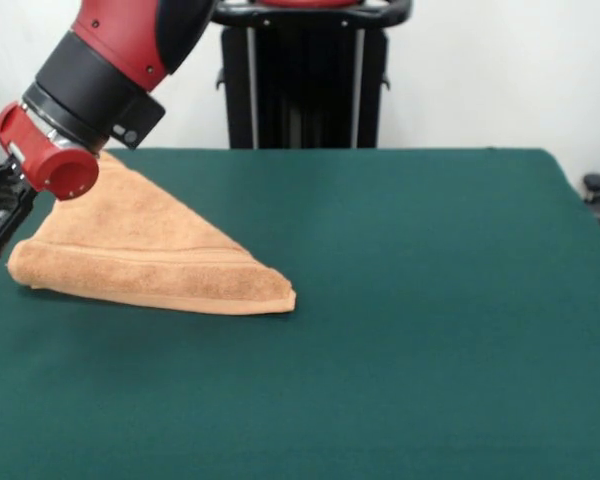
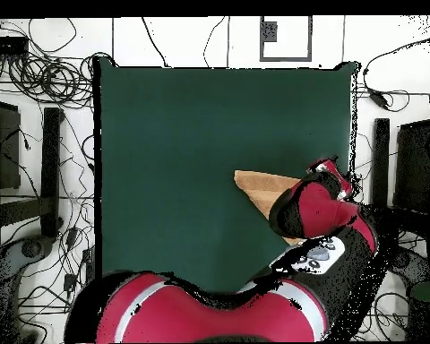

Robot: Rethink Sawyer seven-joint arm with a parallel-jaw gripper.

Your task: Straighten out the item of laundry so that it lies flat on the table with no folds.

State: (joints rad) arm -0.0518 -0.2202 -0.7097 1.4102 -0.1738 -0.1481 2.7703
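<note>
The orange-tan towel [image 1: 150, 250] lies at the left of the green table [image 1: 410, 300], folded over into a triangle with a thick doubled edge along its near side. Its upper point runs up behind the arm's red wrist cap [image 1: 58, 165]. The gripper [image 1: 4, 208] shows only as a dark shape at the left edge, beside the towel; I cannot tell whether it is open, but it does not hold the cloth. In the overhead view the arm covers most of the towel [image 2: 262, 188], and only its pointed end shows on the table [image 2: 183, 152].
The robot's black pedestal [image 1: 302, 75] stands behind the table's far edge. Cables and stands [image 2: 39, 161] lie on the floor round the table. The towel sits close to the table's side edge.
</note>
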